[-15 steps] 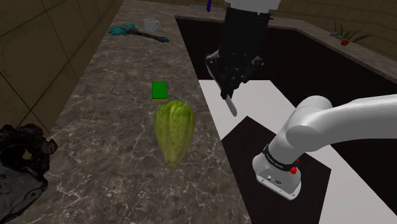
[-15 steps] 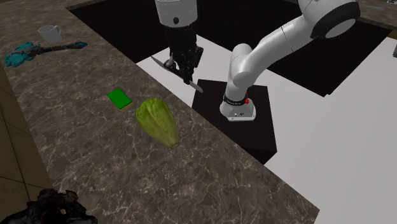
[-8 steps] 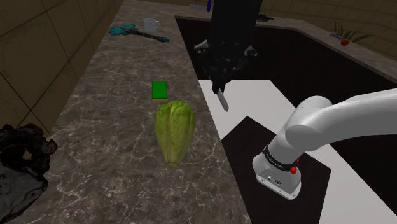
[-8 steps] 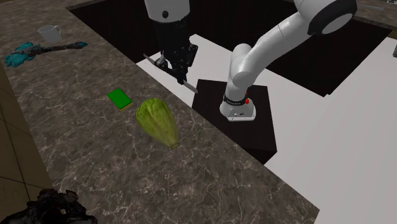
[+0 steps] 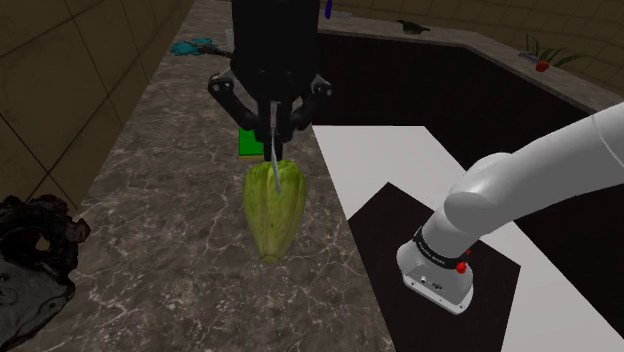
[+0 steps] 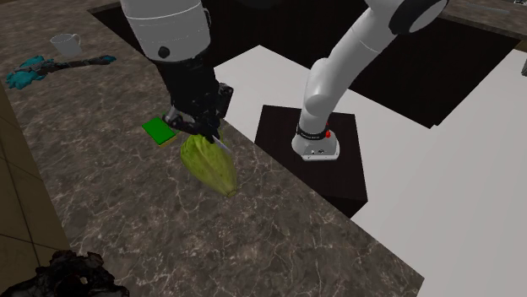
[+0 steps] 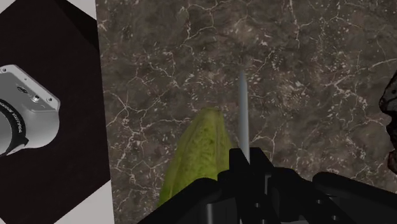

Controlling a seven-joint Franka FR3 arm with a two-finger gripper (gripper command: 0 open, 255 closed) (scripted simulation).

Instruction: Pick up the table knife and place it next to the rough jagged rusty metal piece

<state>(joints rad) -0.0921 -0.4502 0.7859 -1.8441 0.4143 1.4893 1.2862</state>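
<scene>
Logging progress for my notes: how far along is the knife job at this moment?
Done: the table knife is off the counter, clasped in the tool. In hand: it hangs blade-down over the lettuce. Left: carrying it to the dark jagged metal piece, which lies far along the counter at the shoulder view's lower left, and setting it down beside that piece.

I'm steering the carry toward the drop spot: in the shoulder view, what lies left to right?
Dark jagged rough lump, teal tool-like object, yellow-green lettuce head, arm's grey base, small red potted plant. Black gripper, its slim grey table knife and the green sponge overlap the lettuce: omitted.
</scene>
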